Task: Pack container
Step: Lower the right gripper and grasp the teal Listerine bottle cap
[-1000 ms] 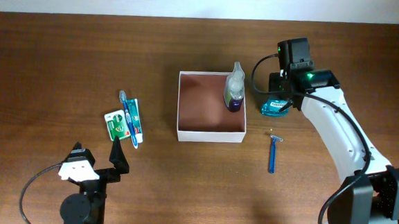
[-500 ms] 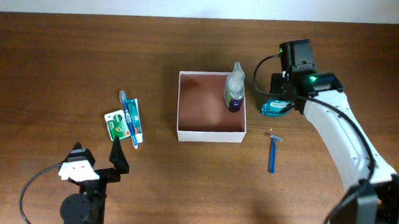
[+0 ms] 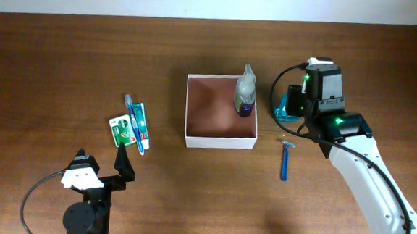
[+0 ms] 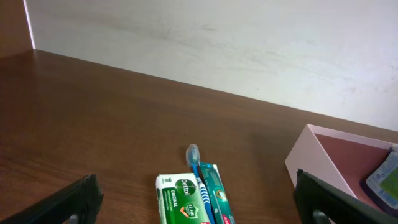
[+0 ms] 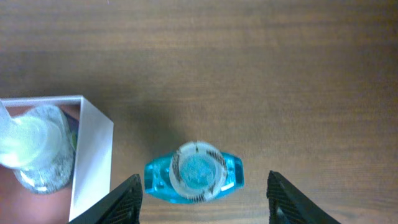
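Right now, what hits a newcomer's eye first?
The white-walled container mid-table, with a clear bottle standing in its far right corner. Just right of it, the right pincer hangs open above the blue mouthwash bottle, which stands outside the container.

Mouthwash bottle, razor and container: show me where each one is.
mouthwash bottle (image 5: 194,172), right wrist view, on its round cap.
razor (image 3: 284,165), overhead view, on its blue handle.
container (image 3: 220,141), overhead view, on its white front wall.
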Robot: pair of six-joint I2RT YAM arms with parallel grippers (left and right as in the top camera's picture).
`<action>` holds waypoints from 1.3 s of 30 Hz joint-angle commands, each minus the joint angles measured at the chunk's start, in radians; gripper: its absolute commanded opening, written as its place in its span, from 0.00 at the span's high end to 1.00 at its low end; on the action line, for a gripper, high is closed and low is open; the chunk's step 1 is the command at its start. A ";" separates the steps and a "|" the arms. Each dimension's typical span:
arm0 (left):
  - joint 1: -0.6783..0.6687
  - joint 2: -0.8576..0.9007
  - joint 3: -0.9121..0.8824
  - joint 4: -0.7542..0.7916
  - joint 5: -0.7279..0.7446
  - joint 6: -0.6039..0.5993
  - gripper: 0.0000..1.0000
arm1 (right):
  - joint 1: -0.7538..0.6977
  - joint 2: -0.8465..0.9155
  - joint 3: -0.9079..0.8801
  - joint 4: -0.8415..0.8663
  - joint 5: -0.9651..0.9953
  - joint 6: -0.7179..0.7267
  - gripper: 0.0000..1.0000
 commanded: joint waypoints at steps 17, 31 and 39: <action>0.006 -0.004 -0.010 0.007 0.000 0.020 0.01 | -0.019 0.105 0.000 0.057 -0.039 -0.040 0.56; 0.006 -0.004 -0.010 0.007 0.000 0.020 0.01 | -0.019 0.151 0.000 0.097 -0.034 -0.035 0.55; 0.006 -0.004 -0.010 0.007 0.000 0.020 0.01 | -0.044 0.152 0.001 0.105 -0.020 -0.028 0.65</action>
